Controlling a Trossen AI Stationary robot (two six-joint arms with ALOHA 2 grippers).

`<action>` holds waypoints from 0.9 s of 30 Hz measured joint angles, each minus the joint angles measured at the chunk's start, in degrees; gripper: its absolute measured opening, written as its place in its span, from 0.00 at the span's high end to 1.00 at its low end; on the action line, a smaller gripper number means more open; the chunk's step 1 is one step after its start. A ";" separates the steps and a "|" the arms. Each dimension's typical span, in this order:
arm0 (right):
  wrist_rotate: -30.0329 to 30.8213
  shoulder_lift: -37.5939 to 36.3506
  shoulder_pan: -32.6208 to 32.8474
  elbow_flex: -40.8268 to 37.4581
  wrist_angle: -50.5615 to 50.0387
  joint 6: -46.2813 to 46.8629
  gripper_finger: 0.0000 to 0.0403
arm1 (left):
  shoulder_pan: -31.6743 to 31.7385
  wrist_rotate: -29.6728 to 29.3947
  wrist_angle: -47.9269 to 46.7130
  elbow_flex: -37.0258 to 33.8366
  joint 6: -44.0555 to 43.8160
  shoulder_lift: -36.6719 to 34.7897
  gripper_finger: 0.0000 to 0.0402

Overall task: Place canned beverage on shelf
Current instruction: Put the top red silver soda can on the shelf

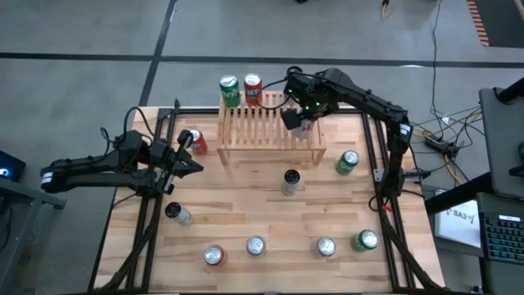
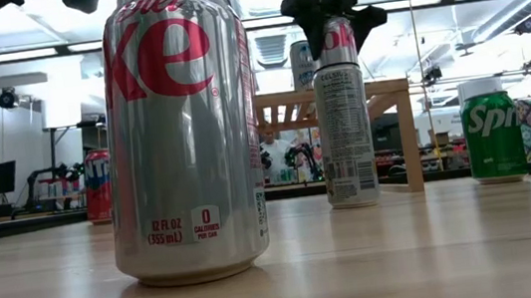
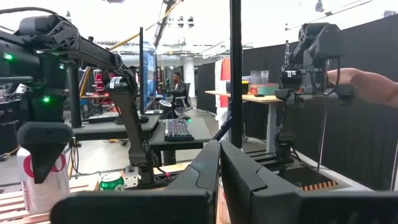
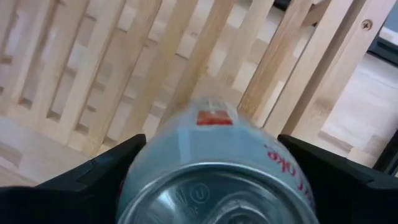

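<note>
Hovering over the right end of the shelf [image 1: 264, 124], the right gripper [image 1: 300, 117] has its two dark fingers spread wide on either side of a silver Diet Coke can [image 4: 217, 165]. In the right wrist view the fingers [image 4: 93, 171] stand beside the can's wall, but whether they touch it cannot be told. The can is upright, with the light-wood slats of the shelf directly below it; the low view shows it high at shelf-top level under the gripper. It looks set down or about to be released, so this placement seems nearly done.

Two more cans, one green [image 1: 229, 90] and one red [image 1: 253, 87], stand at the shelf's far left corner; whether they rest on the slats or just behind cannot be told.

Several cans are left on the table [image 1: 246, 205]: a green one [image 1: 347, 161] just right of the shelf, a silver one [image 1: 291, 181] in front of it, a red one [image 1: 195, 141] beside the shelf's left end, and more along the near edge.

The left gripper [image 1: 182, 156] waits near that red can with its fingers closed on nothing.
</note>
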 joint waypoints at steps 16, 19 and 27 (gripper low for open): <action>1.18 -5.47 -1.53 0.02 9.49 -1.59 0.16 | 0.00 -0.01 -0.07 0.00 0.66 0.00 1.00; 1.20 -7.44 -1.50 0.02 11.92 -2.22 0.17 | 0.00 -0.01 -0.07 0.01 0.81 0.00 1.00; 10.05 -13.78 5.01 0.08 15.60 -6.66 0.19 | 0.00 -0.01 -0.11 0.02 1.44 0.05 1.00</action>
